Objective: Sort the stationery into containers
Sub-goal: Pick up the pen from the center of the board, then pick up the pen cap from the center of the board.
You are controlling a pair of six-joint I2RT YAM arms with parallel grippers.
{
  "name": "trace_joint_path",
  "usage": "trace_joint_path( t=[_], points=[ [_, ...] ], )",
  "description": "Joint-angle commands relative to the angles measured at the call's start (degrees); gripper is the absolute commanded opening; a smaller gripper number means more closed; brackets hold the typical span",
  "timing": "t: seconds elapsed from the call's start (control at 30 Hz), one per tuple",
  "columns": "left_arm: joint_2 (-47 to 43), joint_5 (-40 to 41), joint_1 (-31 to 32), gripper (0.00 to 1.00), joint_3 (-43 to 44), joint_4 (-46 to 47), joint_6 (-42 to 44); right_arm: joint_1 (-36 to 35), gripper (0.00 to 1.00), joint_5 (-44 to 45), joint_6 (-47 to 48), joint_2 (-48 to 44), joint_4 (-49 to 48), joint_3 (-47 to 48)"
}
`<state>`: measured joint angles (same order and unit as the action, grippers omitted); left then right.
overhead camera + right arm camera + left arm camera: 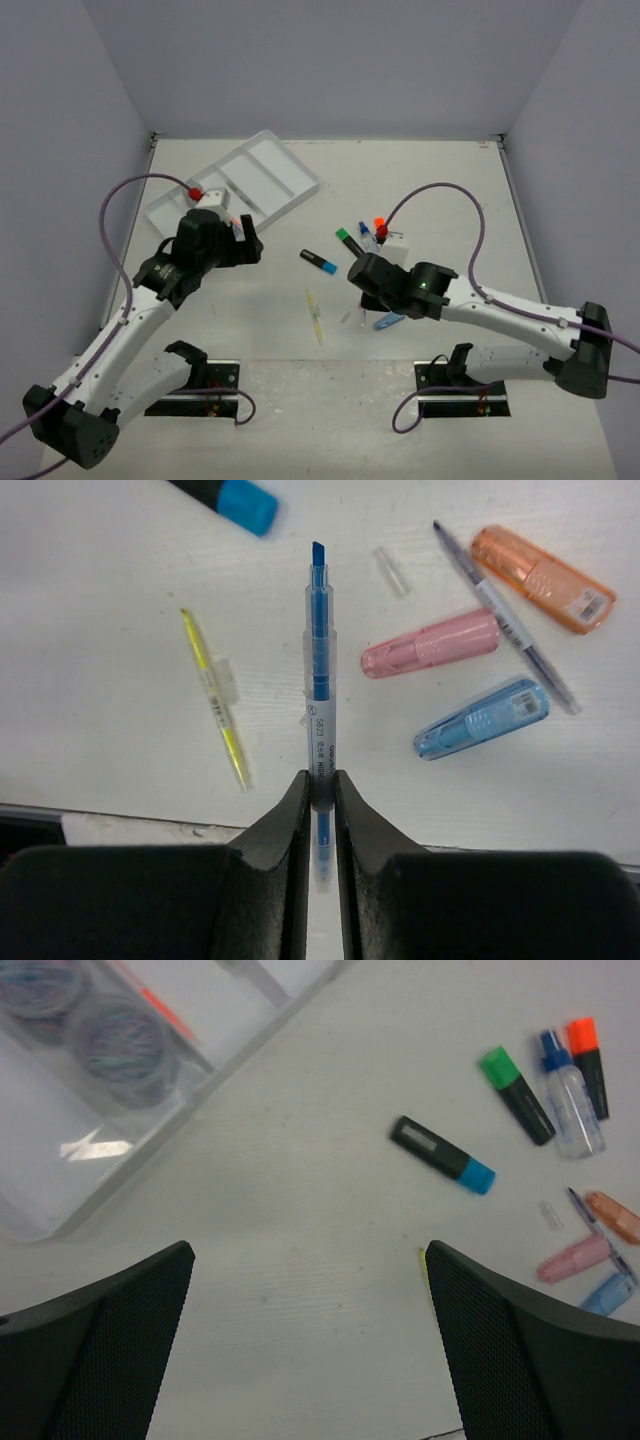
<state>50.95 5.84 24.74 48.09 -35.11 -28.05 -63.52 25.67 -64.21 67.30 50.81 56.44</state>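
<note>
Spreads the left hand (308,1255) wide above the table (330,1300), grasping nothing, near the white tray (275,170) with two round jars (125,1045) already in one compartment. Clenches the right hand (320,783) well apart from that tray, among loose pieces such as a pink oblong piece (430,643) and a yellow pen (215,695). Pinches a thin blue pen (319,670) toward its rear end, tip pointing away; lifted off the table. Likely handles light, stiff and slick: prone to swivel or slide between narrow jaws with so much length overhanging. Calls for a hold nearer mid-barrel, away from the seemingly uncapped tip, small clear cap (392,572) lying just beyond.
</note>
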Motion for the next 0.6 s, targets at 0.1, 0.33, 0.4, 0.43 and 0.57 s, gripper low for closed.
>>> trace_joint_path(
  t=[0.1,0.33,0.4,0.43,0.57],
  points=[
    [21.0,20.5,35.2,0.98,7.6,4.8,-13.3,2.0,0.0,10.5,5.0,-16.5,12.1,7.5],
    [38.6,20.8,44.7,0.52,14.7,9.0,-13.7,2.1,0.0,9.4,5.9,-22.1,12.3,5.0],
    [41.1,19.8,45.3,0.41,15.2,10.6,-13.0,2.1,0.0,9.3,5.9,-22.1,12.6,4.7],
    [42.3,19.4,45.4,0.39,15.4,11.2,-12.6,2.0,0.0,9.3,5.9,-22.1,12.8,4.6],
    [45.7,17.4,45.4,0.31,15.9,11.9,-11.9,2.2,0.0,9.5,5.5,-22.7,12.5,3.4]
  ],
)
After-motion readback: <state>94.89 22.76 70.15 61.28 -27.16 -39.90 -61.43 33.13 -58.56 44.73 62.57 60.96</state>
